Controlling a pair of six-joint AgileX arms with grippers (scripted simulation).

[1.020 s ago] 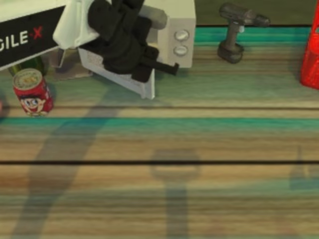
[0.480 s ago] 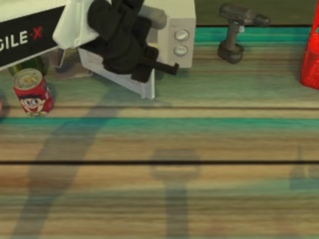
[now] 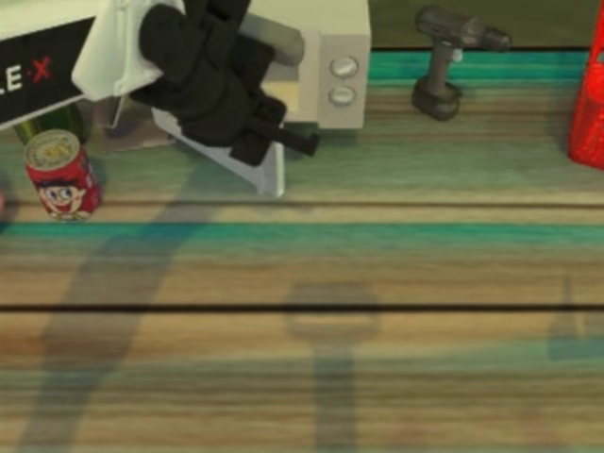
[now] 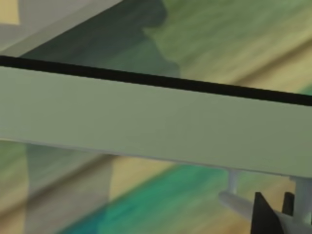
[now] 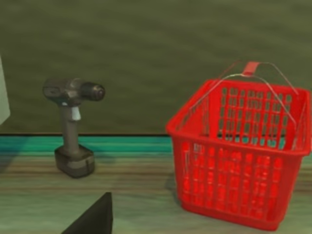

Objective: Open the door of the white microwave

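**Door swings wider as the left arm pulls**

The microwave (image 3: 326, 57) sits at the far edge of the table (image 3: 377, 359), left of centre in the top view, with its two knobs facing the near side. Its door (image 3: 247, 162) stands partly open, hinged at the left and angled out over the table, its free edge pointing toward the near side.

Compared with a second ago, the free edge has shifted leftward and the gap at the microwave's mouth has widened, so a pale strip of the inside now shows beside the knob panel. The left gripper (image 3: 283, 137) has moved left with the door and sits at its free end. Its dark fingers reach past the edge, but whether they are clamped on a handle or merely hooked behind it I cannot tell. The left wrist view shows only the door's long pale edge close up, with a slim handle bar and a dark fingertip in one corner.

The pull is working, and the door looks roughly half open; more swing to the left seems needed.

The right arm is parked out of the top view; its camera faces a drill (image 5: 70, 131) and a red basket (image 5: 239, 156).
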